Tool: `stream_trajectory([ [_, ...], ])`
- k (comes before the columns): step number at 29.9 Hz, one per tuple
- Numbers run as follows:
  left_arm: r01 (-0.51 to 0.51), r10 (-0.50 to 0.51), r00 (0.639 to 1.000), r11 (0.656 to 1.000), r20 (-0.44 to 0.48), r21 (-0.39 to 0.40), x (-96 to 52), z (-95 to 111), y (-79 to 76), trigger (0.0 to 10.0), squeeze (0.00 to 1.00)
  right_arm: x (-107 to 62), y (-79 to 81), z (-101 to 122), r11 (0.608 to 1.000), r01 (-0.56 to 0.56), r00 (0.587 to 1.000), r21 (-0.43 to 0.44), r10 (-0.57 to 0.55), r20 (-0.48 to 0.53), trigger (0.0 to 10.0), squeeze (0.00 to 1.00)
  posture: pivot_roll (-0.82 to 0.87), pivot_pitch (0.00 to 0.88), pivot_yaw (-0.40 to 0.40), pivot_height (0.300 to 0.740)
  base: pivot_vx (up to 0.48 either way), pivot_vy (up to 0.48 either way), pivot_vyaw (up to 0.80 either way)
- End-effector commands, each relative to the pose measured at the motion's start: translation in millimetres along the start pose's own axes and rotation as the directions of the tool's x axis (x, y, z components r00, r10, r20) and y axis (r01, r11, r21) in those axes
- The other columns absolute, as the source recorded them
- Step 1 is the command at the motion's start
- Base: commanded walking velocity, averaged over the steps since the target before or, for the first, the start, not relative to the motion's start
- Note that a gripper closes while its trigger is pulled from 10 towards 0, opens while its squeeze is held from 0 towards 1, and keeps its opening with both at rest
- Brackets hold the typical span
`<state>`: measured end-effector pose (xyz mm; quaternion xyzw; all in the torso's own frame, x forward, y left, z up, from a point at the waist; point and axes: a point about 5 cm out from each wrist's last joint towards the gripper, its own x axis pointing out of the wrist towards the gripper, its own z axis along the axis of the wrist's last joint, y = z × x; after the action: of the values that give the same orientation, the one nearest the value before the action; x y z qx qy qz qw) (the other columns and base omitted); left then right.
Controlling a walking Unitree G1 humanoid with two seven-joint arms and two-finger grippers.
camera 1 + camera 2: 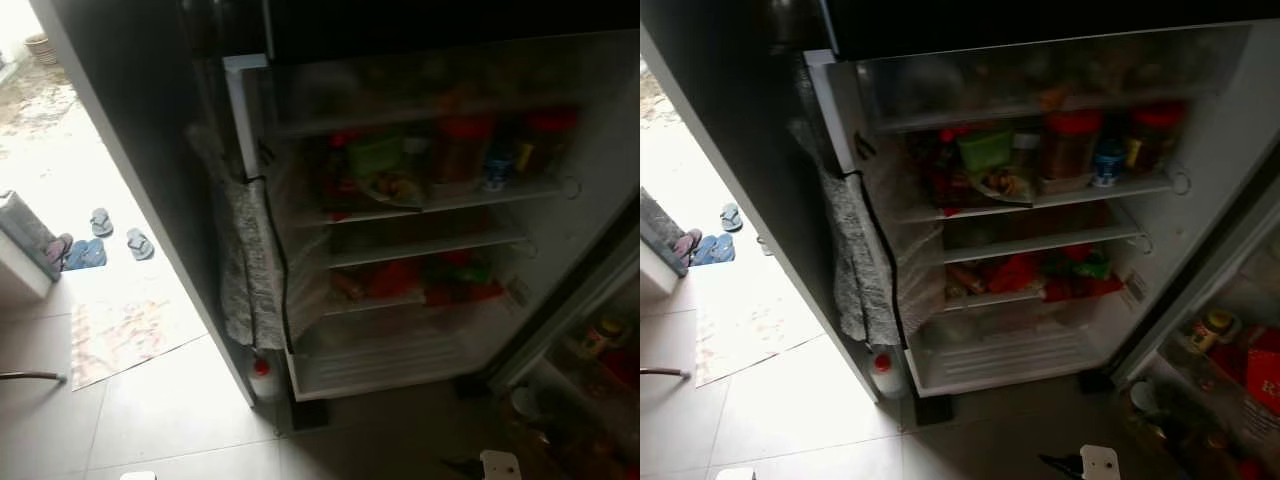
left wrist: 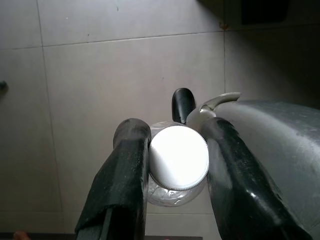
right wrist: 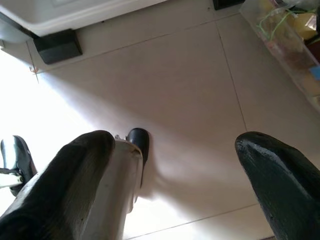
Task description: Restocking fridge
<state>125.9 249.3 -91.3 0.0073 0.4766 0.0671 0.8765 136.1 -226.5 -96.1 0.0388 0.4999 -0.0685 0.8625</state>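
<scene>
Gripping a clear plastic bottle (image 2: 176,192) by its ridged white round cap (image 2: 178,157), the left gripper (image 2: 175,165) is hanging over pale floor tiles (image 2: 100,100), fingers clamped on either side. The right gripper (image 3: 175,165) is hovering with fingers spread wide apart, holding nothing. At twelve o'clock the fridge (image 1: 1200,230) is standing open, its shelves holding a few red-lidded jars (image 1: 1070,140) and food packets. A grey textured cloth (image 1: 855,270) is draping its ten o'clock edge, above a small red-capped bottle (image 1: 883,372).
</scene>
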Motion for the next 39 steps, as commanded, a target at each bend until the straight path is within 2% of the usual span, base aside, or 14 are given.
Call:
stream_trajectory([
  [1, 0.004, -0.004, 1.0, 1.0, -0.018, 0.0, 0.6, -2, -4.4, 10.0, 0.0, -0.7, -0.8, -3, 1.0, 0.0, 1.0, 0.005, 0.0, -0.009, 10.0, 0.0, 0.02, 0.051, 0.023, 0.74, 0.0, -0.307, 0.0],
  [6, 0.014, -0.014, 1.0, 1.0, -0.014, 0.002, 2.5, -1, -14.0, 10.0, 0.0, -0.4, -0.1, -3, 1.0, -0.001, 1.0, 0.01, 0.002, -0.007, 10.0, 0.0, 0.02, 0.051, 0.024, 0.74, 0.0, -0.317, 0.0],
  [13, 0.013, -0.013, 1.0, 1.0, -0.011, 0.002, 2.3, -1, -13.7, 10.0, 0.0, -0.3, 0.2, -3, 1.0, -0.001, 1.0, 0.006, 0.001, -0.011, 10.0, 0.0, 0.02, 0.05, 0.024, 0.74, 0.0, -0.332, 0.0],
  [21, -0.008, 0.008, 1.0, 1.0, -0.006, -0.004, -2.6, -3, 9.5, 10.0, 0.0, -0.4, 0.0, -3, 1.0, -0.005, 1.0, -0.002, 0.005, -0.015, 10.0, 0.0, 0.02, 0.048, 0.022, 0.74, 0.0, -0.34, 0.0],
  [27, -0.012, 0.012, 1.0, 1.0, -0.005, -0.008, -3.7, -3, 13.9, 10.0, 0.0, -0.4, -0.2, -3, 1.0, -0.007, 1.0, -0.006, 0.007, -0.016, 10.0, 0.0, 0.02, 0.049, 0.021, 0.74, 0.0, -0.339, 0.0],
  [29, -0.009, 0.009, 1.0, 1.0, -0.003, -0.008, -2.7, -2, 11.2, 10.0, 0.0, -0.4, -0.1, -3, 1.0, -0.008, 1.0, -0.007, 0.008, -0.017, 10.0, 0.0, 0.02, 0.048, 0.021, 0.74, 0.0, -0.337, 0.0],
  [35, 0.016, -0.016, 1.0, 1.0, 0.01, 0.01, 3.6, 7, -10.3, 10.0, 0.0, -0.4, 0.3, -3, 1.0, -0.014, 1.0, -0.009, 0.014, -0.02, 10.0, 0.0, 0.02, 0.041, 0.019, 0.74, 0.0, -0.221, 0.0],
  [37, 0.033, -0.033, 0.999, 0.999, 0.041, 0.022, 5.6, 14, -17.8, 10.0, 0.0, -0.4, 0.4, -3, 1.0, -0.018, 1.0, -0.013, 0.017, -0.021, 10.0, 0.0, 0.01, 0.037, 0.019, 0.74, 0.0, 0.0, 0.0],
  [39, 0.032, -0.033, 0.998, 0.999, 0.055, 0.022, 6.2, 17, -19.1, 10.0, 0.0, -0.4, 0.3, -3, 1.0, -0.018, 1.0, -0.015, 0.018, -0.022, 10.0, 0.0, 0.01, 0.037, 0.019, 0.74, 0.0, 0.0, 0.0],
])
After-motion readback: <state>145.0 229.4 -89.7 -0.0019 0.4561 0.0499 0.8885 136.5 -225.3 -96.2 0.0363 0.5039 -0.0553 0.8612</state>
